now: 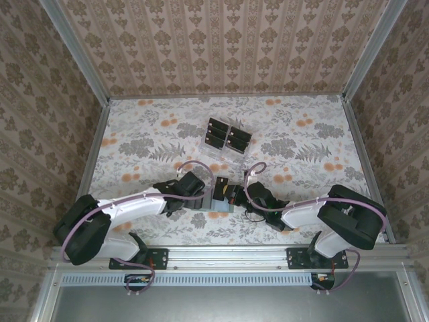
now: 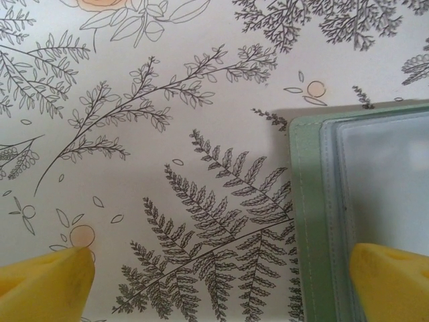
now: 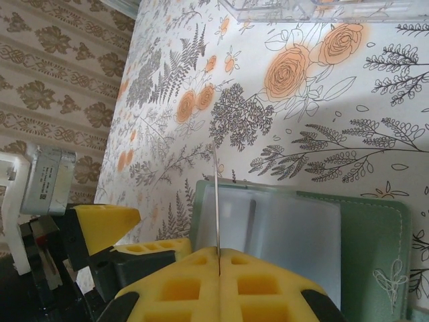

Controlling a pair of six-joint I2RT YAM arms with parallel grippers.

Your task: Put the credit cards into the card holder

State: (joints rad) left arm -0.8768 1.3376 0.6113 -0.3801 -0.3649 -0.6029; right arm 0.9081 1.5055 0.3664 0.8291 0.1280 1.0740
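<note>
One credit card (image 3: 216,201) is pinched edge-on in R gripper (image 3: 218,258), above card holder (image 3: 375,235); L gripper (image 2: 221,258) spread wide, one finger (image 2: 392,285) over its clear sleeve (image 2: 382,181).

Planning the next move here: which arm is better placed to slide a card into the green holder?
Right. The right pincer is shut on a thin credit card, held edge-on over the card holder. The left pincer is open at the holder's edge and carries nothing.

Clear plastic rack (image 1: 221,153) mid-table; floral tablecloth (image 1: 301,134); damask wallpaper walls (image 1: 221,47).
</note>
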